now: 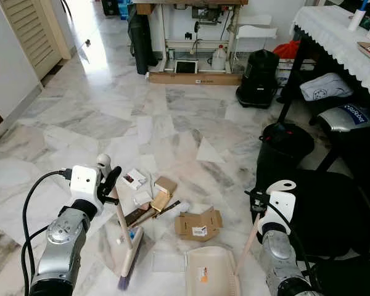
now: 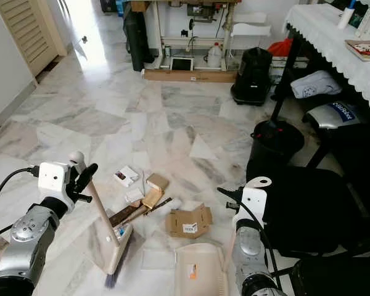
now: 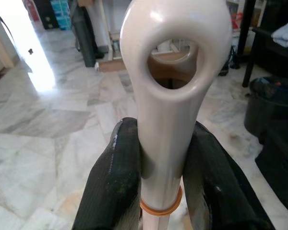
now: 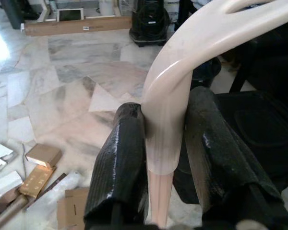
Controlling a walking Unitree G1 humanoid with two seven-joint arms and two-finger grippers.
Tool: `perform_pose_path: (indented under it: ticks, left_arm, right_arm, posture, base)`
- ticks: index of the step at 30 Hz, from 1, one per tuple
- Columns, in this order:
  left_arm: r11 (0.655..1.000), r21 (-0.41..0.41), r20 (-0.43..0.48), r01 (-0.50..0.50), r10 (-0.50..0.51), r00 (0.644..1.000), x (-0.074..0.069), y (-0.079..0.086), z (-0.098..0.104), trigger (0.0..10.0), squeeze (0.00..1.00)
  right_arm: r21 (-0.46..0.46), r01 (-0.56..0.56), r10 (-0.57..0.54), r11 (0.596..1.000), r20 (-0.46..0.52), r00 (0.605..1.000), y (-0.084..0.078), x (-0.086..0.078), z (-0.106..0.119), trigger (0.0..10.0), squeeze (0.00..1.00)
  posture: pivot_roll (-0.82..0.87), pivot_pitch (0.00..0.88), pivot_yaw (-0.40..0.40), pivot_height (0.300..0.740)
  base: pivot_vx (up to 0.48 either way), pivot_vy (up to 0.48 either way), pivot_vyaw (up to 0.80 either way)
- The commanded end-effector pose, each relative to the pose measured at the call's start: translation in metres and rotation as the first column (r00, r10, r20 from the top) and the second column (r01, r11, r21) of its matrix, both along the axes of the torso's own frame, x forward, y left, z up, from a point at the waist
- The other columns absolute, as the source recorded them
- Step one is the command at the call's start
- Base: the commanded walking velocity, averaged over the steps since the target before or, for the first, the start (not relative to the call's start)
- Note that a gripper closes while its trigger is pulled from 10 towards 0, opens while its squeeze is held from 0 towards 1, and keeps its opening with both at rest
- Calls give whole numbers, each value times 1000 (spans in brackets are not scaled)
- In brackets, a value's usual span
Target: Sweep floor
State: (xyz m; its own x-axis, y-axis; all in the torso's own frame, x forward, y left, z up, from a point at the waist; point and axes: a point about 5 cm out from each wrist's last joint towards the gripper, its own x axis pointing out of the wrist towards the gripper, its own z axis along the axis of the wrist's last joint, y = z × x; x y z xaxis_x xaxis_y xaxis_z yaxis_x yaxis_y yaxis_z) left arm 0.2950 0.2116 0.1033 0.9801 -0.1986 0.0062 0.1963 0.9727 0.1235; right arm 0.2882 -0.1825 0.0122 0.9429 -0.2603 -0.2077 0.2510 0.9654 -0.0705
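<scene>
Left gripper (image 3: 161, 182) clamped round cream plastic broom handle (image 1: 122, 217), right gripper (image 4: 165, 167) gripping cream long-handled dustpan (image 1: 211, 270) (upright), scattered cardboard scraps (image 1: 198, 224) lay between on marble floor (image 1: 111, 117).

silver arms with white wrist boxes; black cables loop off the left arm (image 1: 61, 246) (fingers (image 3: 110, 187) glossy black)

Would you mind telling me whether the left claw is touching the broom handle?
Touching. In the left wrist view, both black fingers of the left claw press against the cream broom handle with no gap.
</scene>
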Motion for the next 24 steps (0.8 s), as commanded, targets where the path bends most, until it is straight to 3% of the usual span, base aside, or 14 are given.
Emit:
perform_pose_path:
  ticks: [1,5,11,17,24]
  left_arm:
    - [1000,17,19,23,-23,1000,3,-2,5,10000,0]
    - [999,12,11,30,-30,999,4,-6,3,10000,0]
    - [999,10,4,35,-35,999,5,-8,1,10000,0]
    - [1000,9,-51,26,-25,998,2,-6,-10,10000,0]
    - [1000,-4,-49,-2,1,999,3,-4,-13,10000,0]
  right_arm:
    - [-23,-4,2,1000,-66,998,0,-8,-11,10000,0]
    - [-26,-4,2,1000,-69,998,0,-8,-11,10000,0]
    - [-146,-50,38,988,-83,996,1,-6,-9,10000,0]
    - [-152,-81,64,985,-119,991,6,-8,-14,10000,0]
    - [-156,-83,64,984,-127,990,8,-8,-15,10000,0]
  posture:
    - [37,28,12,740]
    - [35,31,11,740]
    - [34,34,6,740]
    - [32,33,3,740]
    - [23,21,8,740]
  base:
    - [0,0,0]
    - [0,0,0]
    - [0,0,0]
    - [0,0,0]
    - [0,0,0]
